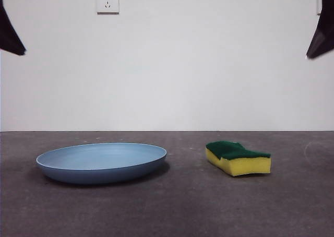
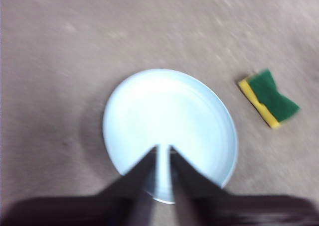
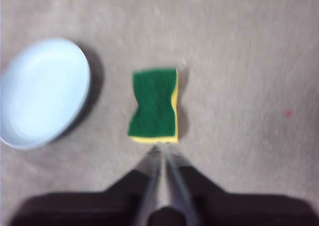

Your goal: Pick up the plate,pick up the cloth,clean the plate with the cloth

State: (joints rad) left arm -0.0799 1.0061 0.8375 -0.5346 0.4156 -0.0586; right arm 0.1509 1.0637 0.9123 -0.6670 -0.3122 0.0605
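Both grippers hang high, jaws nearly together and empty: left gripper above the plate, right gripper above the sponge. I worry the shallow plate rim slips from a pinch.

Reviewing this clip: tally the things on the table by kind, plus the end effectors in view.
Plates: 1, the light-blue plate
Sponges: 1, the yellow and green sponge
End effectors: 2, the left end effector above the plate and the right end effector above the sponge
Total: 4
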